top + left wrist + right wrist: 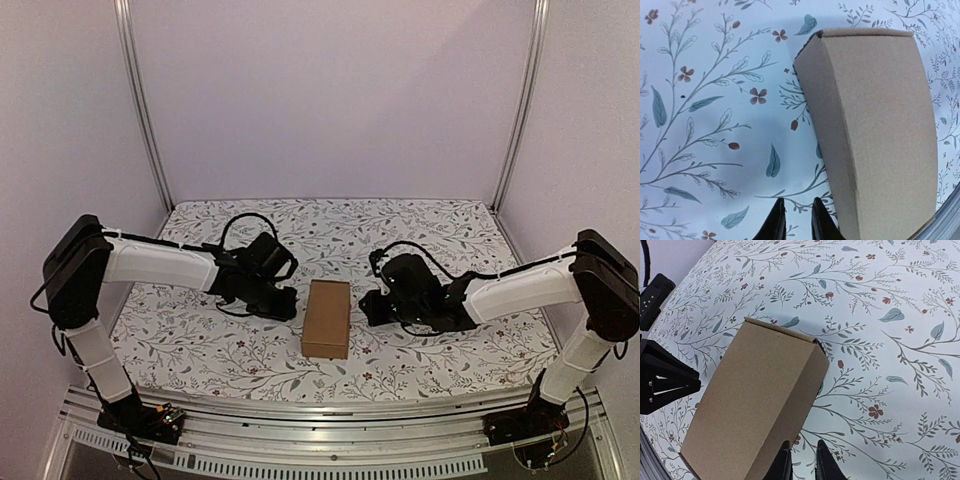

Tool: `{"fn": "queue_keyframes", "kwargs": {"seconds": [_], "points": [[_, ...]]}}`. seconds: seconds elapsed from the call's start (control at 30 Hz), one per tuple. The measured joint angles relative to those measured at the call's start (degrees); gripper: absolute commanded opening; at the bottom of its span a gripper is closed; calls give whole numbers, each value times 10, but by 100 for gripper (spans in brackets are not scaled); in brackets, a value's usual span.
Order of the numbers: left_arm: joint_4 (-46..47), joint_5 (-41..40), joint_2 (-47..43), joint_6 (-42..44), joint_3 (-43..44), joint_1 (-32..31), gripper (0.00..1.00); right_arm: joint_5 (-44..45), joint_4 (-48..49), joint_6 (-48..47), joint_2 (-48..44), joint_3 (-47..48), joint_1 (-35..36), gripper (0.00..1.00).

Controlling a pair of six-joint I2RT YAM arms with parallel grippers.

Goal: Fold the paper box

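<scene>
At the middle of the surface: a paper box [326,318], plain brown and unprinted, made up into a closed carton and lying on a broad face.
Box direction: in the top view its long sides run from 12 to 6 o'clock.
Box seam: a small dark gap shows at one top corner, where the end panel meets the side.
Surface [200,340]: pale cloth printed with leaves, twigs and small red flowers.
Left hand [284,306]: at 9 o'clock of the box, low over the surface and just beside its long side. Whether it touches the box I cannot tell.
Left hand grip: the two dark fingers are drawn almost together with only a thin slit between them, and they hold nothing.
Left wrist view: the box [880,125] fills the 3 o'clock side. The hand [797,226] sits at 6 o'clock by the box's lower edge.
Right hand [370,308]: at 3 o'clock of the box, low and just beside the other long side. Contact cannot be told.
Right hand grip: the fingers are close together with a narrow slit between them, and they hold nothing.
Right wrist view: the box [755,405] lies toward 8 o'clock and the hand [802,466] is at 6 o'clock. The left hand [662,380] is at 9 o'clock, beyond the box.
Rail [320,415]: a metal strip at 6 o'clock with both arm bases on it.
</scene>
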Motion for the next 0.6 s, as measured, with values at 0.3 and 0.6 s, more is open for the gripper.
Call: {"fn": "queue_keyframes", "kwargs": {"seconds": [0.3, 0.6], "points": [[-58, -61, -167, -1, -27, 0, 55, 91, -110, -84, -146, 0, -3, 90], [-163, -132, -353, 24, -15, 0, 100, 201, -211, -147, -254, 11, -3, 99]]}}
